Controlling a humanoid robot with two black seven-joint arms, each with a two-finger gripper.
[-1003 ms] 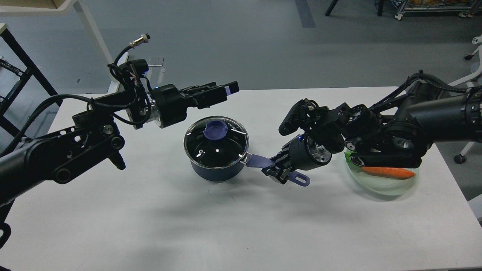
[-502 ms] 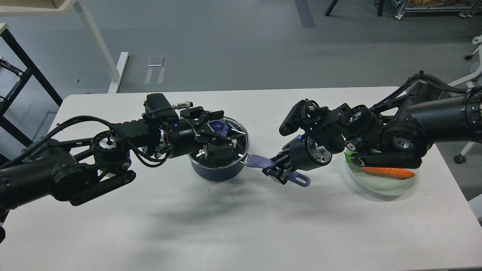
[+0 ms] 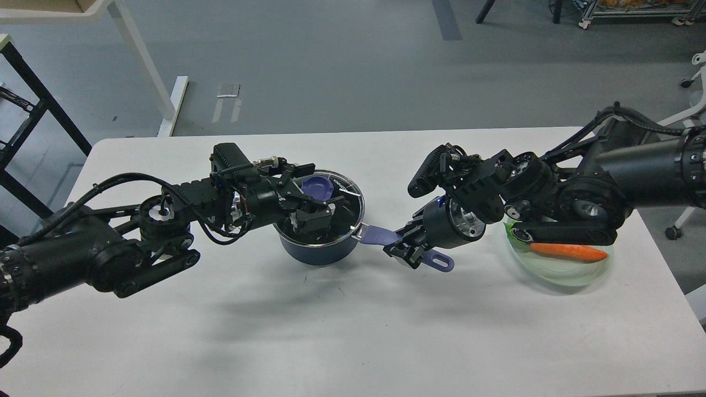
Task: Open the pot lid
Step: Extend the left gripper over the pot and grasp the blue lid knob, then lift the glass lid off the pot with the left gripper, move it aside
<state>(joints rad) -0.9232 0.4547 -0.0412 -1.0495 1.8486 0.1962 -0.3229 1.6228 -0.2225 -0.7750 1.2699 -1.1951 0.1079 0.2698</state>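
Note:
A dark blue pot (image 3: 317, 251) with a glass lid (image 3: 347, 212) stands at the middle of the white table (image 3: 331, 331). The lid's blue knob (image 3: 320, 186) shows at its far side. My left gripper (image 3: 310, 194) is low over the lid with its jaws apart, just left of the knob; I cannot tell whether it touches it. One of its fingers (image 3: 314, 216) lies on the glass. My right gripper (image 3: 405, 249) is shut on the pot's blue handle (image 3: 380, 236), whose end sticks out beyond the fingers.
A clear glass plate (image 3: 573, 273) with an orange carrot (image 3: 568, 252) and something green (image 3: 515, 231) sits at the right, partly under my right arm. A chair stands off the table's right edge.
My left gripper came down from above the pot onto the lid, then drew back slightly to the left. My right gripper and the pot have stayed put.

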